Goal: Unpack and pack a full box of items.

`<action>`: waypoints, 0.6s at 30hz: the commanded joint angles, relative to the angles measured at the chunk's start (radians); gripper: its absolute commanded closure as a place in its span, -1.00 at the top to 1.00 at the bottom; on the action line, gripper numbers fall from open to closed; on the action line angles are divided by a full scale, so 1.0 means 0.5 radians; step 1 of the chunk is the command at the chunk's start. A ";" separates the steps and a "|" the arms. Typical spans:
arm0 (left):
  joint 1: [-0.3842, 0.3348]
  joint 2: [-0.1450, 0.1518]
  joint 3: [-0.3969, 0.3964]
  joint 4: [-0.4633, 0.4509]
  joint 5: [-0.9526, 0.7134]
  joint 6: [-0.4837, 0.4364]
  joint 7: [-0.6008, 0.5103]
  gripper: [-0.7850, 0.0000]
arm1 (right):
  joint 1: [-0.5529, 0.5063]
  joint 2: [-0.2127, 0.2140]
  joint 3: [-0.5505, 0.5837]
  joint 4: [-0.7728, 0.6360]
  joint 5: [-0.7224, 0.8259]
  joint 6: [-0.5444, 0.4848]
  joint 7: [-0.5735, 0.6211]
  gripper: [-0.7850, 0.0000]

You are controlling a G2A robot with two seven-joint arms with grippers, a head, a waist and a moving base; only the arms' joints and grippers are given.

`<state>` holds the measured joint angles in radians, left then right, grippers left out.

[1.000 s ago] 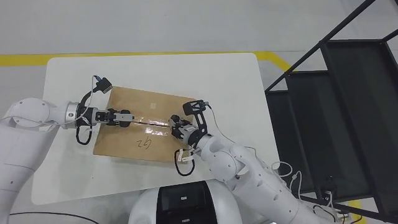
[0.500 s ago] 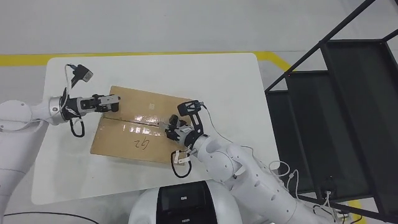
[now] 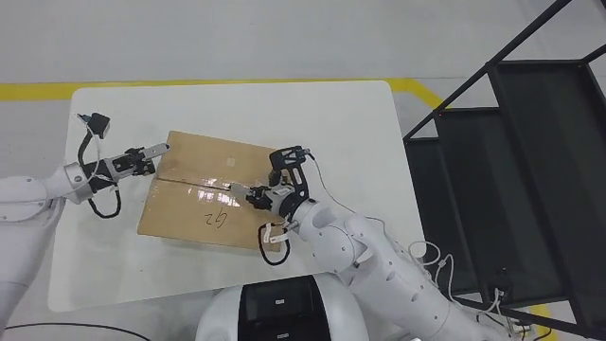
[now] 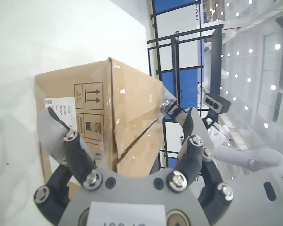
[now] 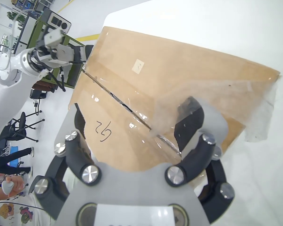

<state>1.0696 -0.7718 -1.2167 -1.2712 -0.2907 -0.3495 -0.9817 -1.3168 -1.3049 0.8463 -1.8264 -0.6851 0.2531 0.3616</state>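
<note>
A closed cardboard box (image 3: 204, 178) lies flat on the white table (image 3: 331, 123), with clear tape along its top seam (image 5: 122, 103). The seam is partly slit. My left gripper (image 3: 151, 155) is at the box's left end, level with the top edge. In the left wrist view the left gripper (image 4: 119, 122) is open, with the box end (image 4: 132, 95) between its spread fingers. My right gripper (image 3: 250, 195) hovers over the seam on the box's right half. It (image 5: 134, 121) is open, and a loose strip of clear tape (image 5: 259, 118) drapes over one finger (image 5: 198, 116).
Black metal stairs (image 3: 511, 170) stand off the table's right side. Bare table surface runs along the far edge and to the right of the box (image 3: 360, 152). A narrower bare strip lies in front of the box (image 3: 114, 265).
My left gripper has pulled back from the middle of the box top to its left end. The right gripper has shifted slightly left along the seam.
</note>
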 commanded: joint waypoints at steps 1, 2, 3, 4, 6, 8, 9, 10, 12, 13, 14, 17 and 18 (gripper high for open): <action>-0.001 -0.009 0.034 -0.025 0.001 0.023 -0.037 1.00 | 0.019 -0.007 -0.006 0.008 0.007 0.000 0.001 1.00; -0.005 -0.012 0.048 -0.035 0.019 0.027 -0.059 1.00 | 0.026 -0.011 -0.007 0.012 0.012 0.000 0.001 1.00; -0.009 -0.015 0.061 -0.043 0.029 0.030 -0.078 1.00 | 0.033 -0.014 -0.006 0.013 0.018 -0.002 -0.008 0.96; -0.012 -0.018 0.072 -0.050 0.036 0.033 -0.095 1.00 | 0.036 -0.017 -0.002 0.015 0.018 -0.001 -0.027 -0.11; -0.020 -0.023 0.089 -0.056 0.052 0.043 -0.109 1.00 | 0.036 -0.021 0.003 0.019 0.016 0.002 -0.042 -1.00; -0.025 -0.029 0.100 -0.063 0.051 0.047 -0.121 1.00 | 0.036 -0.023 0.012 0.023 0.009 0.008 -0.049 -1.00; -0.026 -0.031 0.104 -0.068 0.052 0.046 -0.127 1.00 | 0.033 -0.024 0.017 0.021 0.005 0.010 -0.053 -1.00; -0.027 -0.033 0.107 -0.071 0.053 0.046 -0.131 1.00 | 0.028 -0.024 0.022 0.015 -0.001 0.013 -0.058 -1.00; -0.029 -0.035 0.107 -0.078 0.054 0.052 -0.133 1.00 | 0.010 -0.022 0.028 -0.008 -0.034 0.023 -0.057 -1.00; -0.029 -0.036 0.106 -0.082 0.052 0.055 -0.134 1.00 | -0.005 -0.020 0.032 -0.029 -0.052 0.030 -0.058 -1.00; -0.029 -0.037 0.105 -0.085 0.053 0.058 -0.135 1.00 | -0.023 -0.018 0.037 -0.050 -0.064 0.036 -0.053 -1.00; -0.028 -0.040 0.100 -0.093 0.072 0.076 -0.109 1.00 | -0.084 -0.007 0.056 -0.115 -0.140 0.061 -0.038 -1.00; -0.026 -0.042 0.102 -0.099 0.080 0.085 -0.100 1.00 | -0.107 -0.004 0.061 -0.142 -0.161 0.067 -0.032 -1.00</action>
<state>1.0557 -0.7920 -1.1664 -1.3175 -0.2563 -0.3125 -1.0381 -1.3581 -1.3087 0.8741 -1.8837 -0.7531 0.2829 0.3426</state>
